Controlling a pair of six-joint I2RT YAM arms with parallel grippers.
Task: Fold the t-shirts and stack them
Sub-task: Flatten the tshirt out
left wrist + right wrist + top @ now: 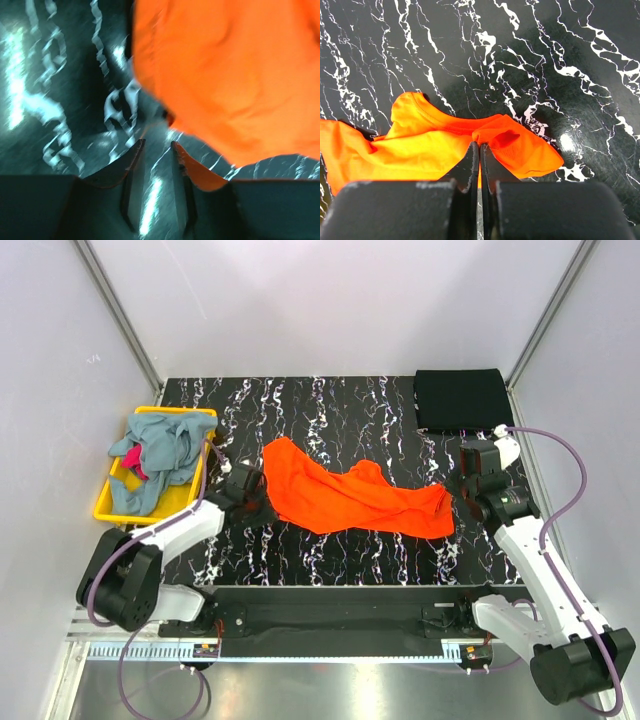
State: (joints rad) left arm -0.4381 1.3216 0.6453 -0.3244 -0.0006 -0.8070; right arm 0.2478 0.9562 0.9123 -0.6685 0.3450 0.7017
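Observation:
A bright orange t-shirt lies crumpled and stretched sideways across the middle of the black marbled table. My left gripper sits at its left end. In the left wrist view the fingers stand apart with only bare table between them, and the orange t-shirt lies just ahead and to the right. My right gripper is at the shirt's right end. In the right wrist view it is shut on a fold of the orange t-shirt. A folded black t-shirt lies at the back right corner.
A yellow bin at the left edge of the table holds grey-blue t-shirts with a bit of a magenta one showing. White walls close in the table at the back and both sides.

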